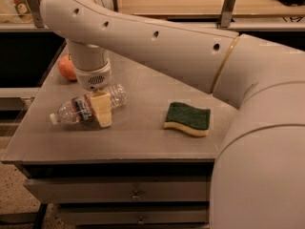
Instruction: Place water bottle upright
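**Bottle on its side, gripper down on it, upright step not done**

Camera view: I saw the water bottle lying on its side on the left part of the grey table, a little way in from the near edge. Its white cap pointed left and slightly toward the near edge, and its base pointed right and slightly away. The label band was facing up.

The gripper was down at the bottle's middle, just right of the label, with the wrist standing nearly straight above it. The white arm reached in from the right across the far half of the table. Part of the gripper was hidden behind the bottle, so I could not tell whether it was clamped on the bottle or loose around it.

A green and yellow sponge lay well apart to the right. An orange round thing sat at the far left edge behind the wrist.

As I judged it, the approach was finished and the real work was left. The bottle had not been raised off the table or turned. What remained was a sure hold, a lift, a rotation to bring the cap up, then setting the base flat and letting go.
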Controlling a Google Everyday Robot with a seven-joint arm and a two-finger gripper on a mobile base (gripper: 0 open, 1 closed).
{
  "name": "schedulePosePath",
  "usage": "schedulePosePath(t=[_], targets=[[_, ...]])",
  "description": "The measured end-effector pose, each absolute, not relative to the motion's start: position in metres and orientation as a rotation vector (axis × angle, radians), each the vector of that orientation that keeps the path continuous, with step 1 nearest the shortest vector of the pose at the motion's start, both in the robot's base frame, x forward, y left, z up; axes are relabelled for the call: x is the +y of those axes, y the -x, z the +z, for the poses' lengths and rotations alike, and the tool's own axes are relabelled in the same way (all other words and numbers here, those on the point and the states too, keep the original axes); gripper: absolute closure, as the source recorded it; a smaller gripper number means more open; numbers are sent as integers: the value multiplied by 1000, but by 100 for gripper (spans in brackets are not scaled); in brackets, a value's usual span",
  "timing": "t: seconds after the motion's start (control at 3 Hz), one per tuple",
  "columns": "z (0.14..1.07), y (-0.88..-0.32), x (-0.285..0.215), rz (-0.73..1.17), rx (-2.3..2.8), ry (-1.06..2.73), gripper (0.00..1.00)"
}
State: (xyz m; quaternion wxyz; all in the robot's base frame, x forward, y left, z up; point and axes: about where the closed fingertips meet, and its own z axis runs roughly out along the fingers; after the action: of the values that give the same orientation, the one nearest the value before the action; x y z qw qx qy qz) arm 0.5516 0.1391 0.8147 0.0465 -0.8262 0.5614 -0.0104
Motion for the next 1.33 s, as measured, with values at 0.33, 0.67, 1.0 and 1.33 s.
schedulePosePath(t=[0.33, 0.67, 1.0, 1.33], targets=[[818, -553, 134, -5, 1742, 2511, 64], [822, -553, 134, -5, 1742, 2511, 87], [837, -550, 133, 138, 1735, 2471, 100], [878, -549, 129, 413, 1664, 2367, 100]])
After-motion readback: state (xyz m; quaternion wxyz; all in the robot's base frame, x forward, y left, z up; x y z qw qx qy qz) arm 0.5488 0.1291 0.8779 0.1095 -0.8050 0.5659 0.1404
